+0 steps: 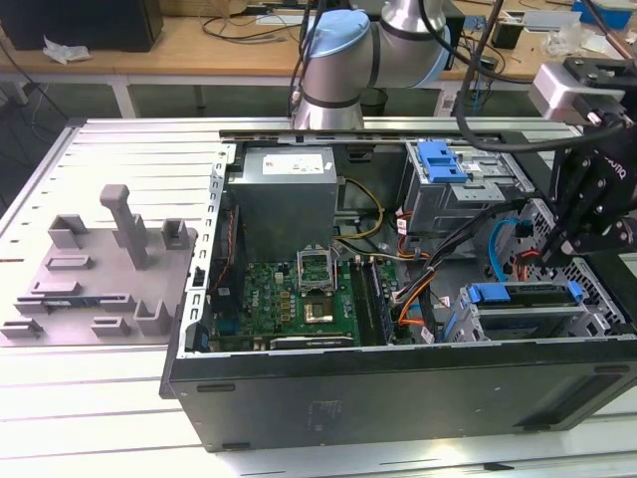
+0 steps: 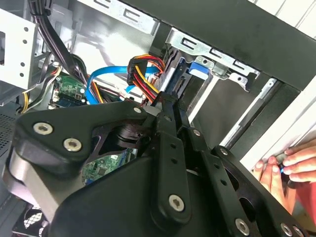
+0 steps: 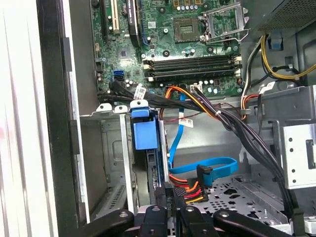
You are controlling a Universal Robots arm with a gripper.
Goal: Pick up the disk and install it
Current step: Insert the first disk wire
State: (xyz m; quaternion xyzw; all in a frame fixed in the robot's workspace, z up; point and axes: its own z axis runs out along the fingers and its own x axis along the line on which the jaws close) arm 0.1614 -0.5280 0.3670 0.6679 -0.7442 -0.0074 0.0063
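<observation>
The disk stands on edge in the lower drive bay, by the near wall of the open computer case towards the exterior view's right. Its blue carrier tab shows at the end facing the motherboard. In the first wrist view the disk runs from its blue tab back to my gripper. My gripper hangs just over the disk's other end, and its fingers are closed on it. In the second wrist view the gripper ends right at the dark end of the disk.
A blue bracket sits on the upper metal drive cage. A blue data cable and orange-red power wires lie beside the bay. A motherboard and power supply lie to the exterior view's left. A person's hand rests outside the case wall.
</observation>
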